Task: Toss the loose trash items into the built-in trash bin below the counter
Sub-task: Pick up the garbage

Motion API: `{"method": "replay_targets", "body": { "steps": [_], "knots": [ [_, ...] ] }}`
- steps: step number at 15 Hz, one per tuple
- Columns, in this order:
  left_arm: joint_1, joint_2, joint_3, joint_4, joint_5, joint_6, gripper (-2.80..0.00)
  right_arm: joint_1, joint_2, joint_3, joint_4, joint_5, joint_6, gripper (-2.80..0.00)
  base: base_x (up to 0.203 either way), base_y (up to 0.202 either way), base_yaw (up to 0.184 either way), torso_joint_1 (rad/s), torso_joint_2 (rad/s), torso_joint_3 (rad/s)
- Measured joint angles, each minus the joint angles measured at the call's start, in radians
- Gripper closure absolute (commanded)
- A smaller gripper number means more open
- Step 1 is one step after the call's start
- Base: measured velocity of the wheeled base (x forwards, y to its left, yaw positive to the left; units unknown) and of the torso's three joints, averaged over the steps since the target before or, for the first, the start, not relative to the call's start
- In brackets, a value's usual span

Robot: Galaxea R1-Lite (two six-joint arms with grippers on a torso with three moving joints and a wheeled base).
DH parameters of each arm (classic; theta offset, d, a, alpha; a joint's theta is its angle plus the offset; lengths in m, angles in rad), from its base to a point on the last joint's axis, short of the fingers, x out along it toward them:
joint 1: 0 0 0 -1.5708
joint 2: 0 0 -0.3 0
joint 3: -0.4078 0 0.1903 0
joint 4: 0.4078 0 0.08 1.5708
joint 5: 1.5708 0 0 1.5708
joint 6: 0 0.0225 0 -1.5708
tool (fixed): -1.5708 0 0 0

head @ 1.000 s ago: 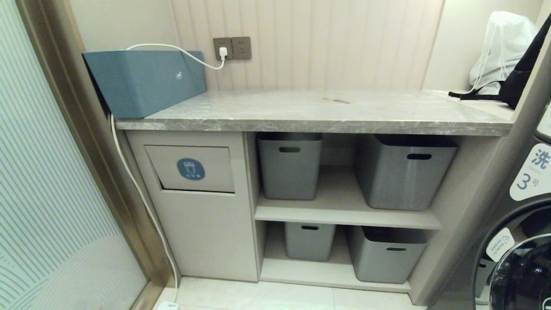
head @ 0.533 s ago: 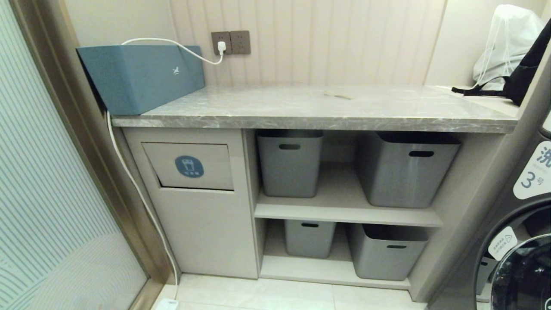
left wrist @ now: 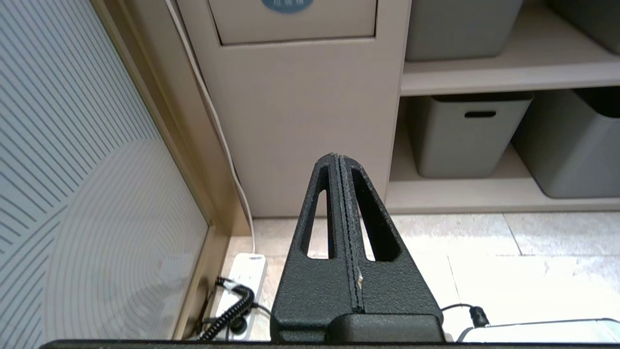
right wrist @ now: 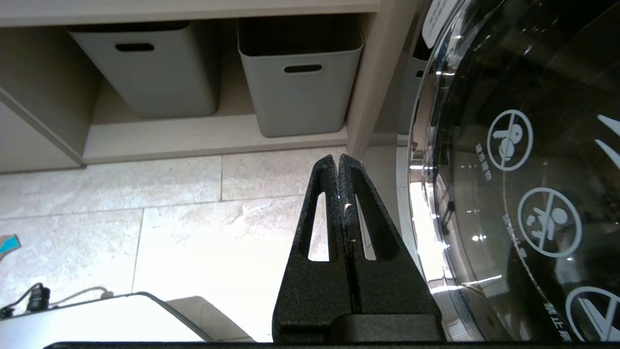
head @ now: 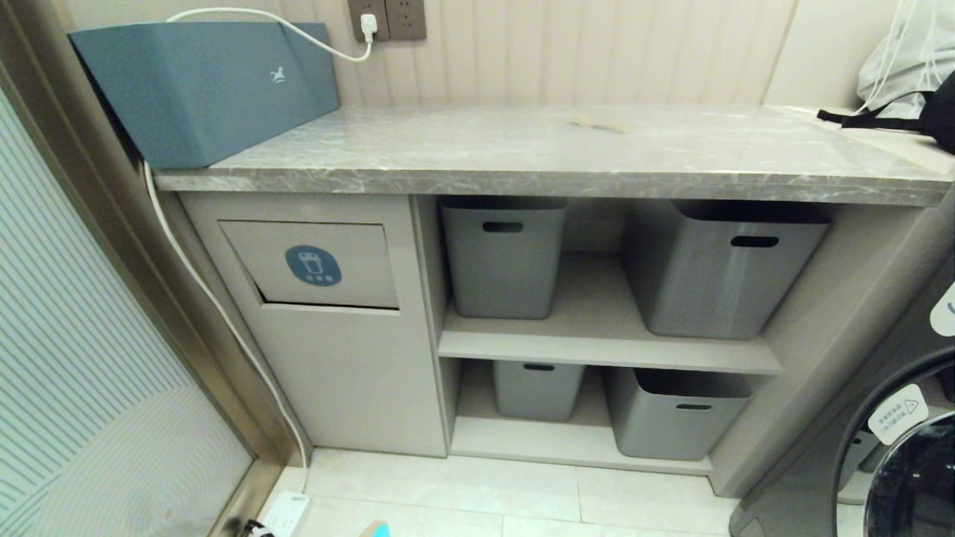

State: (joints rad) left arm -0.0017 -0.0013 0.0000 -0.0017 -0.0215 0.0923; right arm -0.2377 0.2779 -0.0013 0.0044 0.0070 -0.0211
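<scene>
The built-in trash bin (head: 313, 265) is a beige flap with a round blue sticker, under the left end of the grey marble counter (head: 477, 183); the flap stands shut. A thin brownish scrap (head: 597, 125) lies far back on the counter. A small teal scrap (head: 379, 529) lies on the floor tiles at the near edge and shows again (right wrist: 8, 244) in the right wrist view. My left gripper (left wrist: 339, 157) hangs low before the bin cabinet (left wrist: 295, 111), shut and empty. My right gripper (right wrist: 337, 157) is shut and empty above the floor tiles. Neither arm shows in the head view.
A long blue-teal box (head: 201, 89) sits on the counter's left end, a white cable (head: 216, 298) hanging beside it to a power strip (left wrist: 242, 286). Grey tubs (head: 503, 261) fill the open shelves. A washing machine door (right wrist: 523, 169) is close on the right, a striped glass panel (head: 82, 358) on the left.
The whole head view has slid upward, so the camera has tipped down: more floor shows and the teal scrap has come into sight. Nothing in the scene itself has moved.
</scene>
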Motion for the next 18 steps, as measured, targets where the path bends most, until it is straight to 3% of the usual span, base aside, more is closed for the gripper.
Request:
{"method": "replay_targets", "body": {
  "steps": [18],
  "knots": [
    [0.000,0.000,0.000,0.001,0.000,-0.001,0.00,0.000,0.000,0.000,0.000,0.000,0.000,0.00,0.000,0.000,0.000,0.004,0.00,-0.198]
  ]
}}
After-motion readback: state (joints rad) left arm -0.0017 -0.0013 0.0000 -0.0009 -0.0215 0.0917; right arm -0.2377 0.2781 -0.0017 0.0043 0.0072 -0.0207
